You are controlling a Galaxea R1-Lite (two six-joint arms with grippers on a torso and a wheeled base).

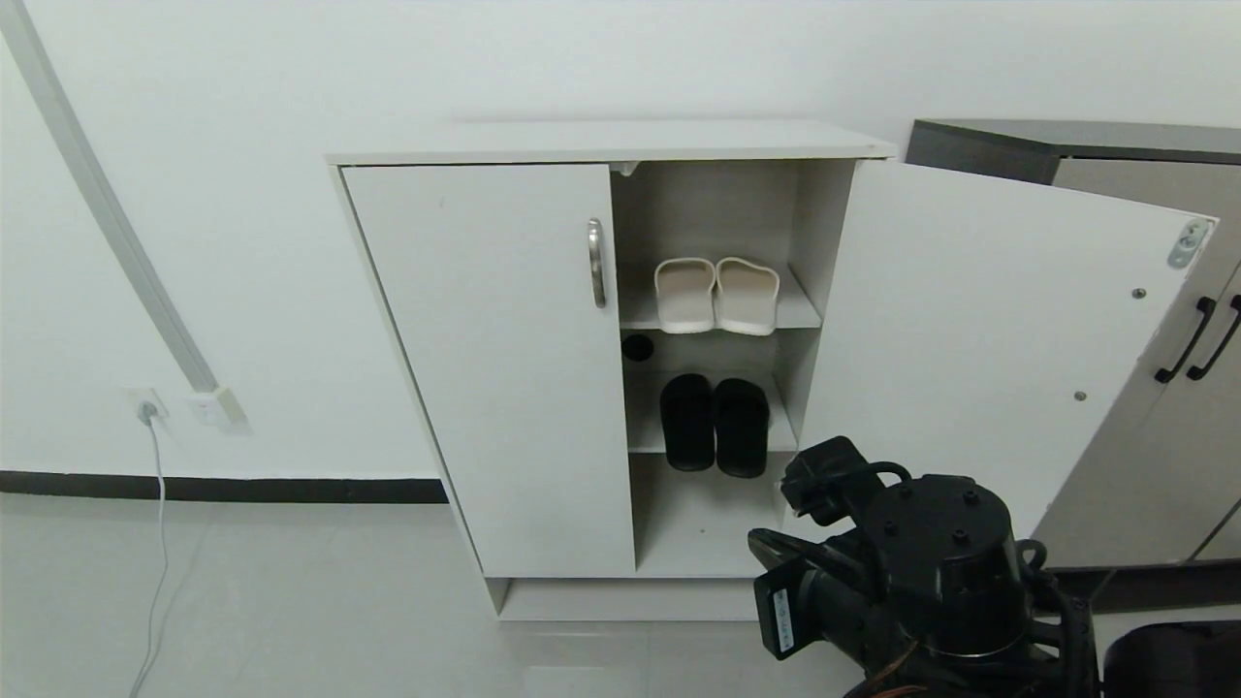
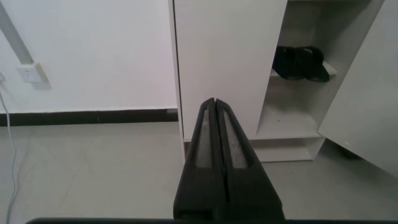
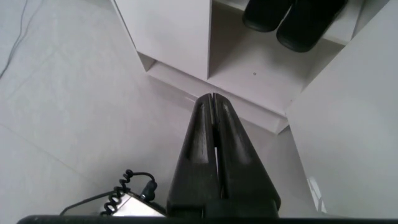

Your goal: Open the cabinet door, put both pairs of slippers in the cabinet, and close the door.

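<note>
Right gripper [image 3: 214, 99] and left gripper [image 2: 214, 104] both closed, empty. White slippers [image 1: 716, 296] and black slippers [image 1: 715, 424] shelved; right cabinet door [image 1: 970, 339] open.

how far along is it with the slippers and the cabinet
Done: the right door stands open, the beige slippers sit on the upper shelf and the black slippers on the shelf below.
In hand: nothing. The left pincer and right pincer are both shut and empty, in front of the cabinet.
Left: closing the door.
</note>
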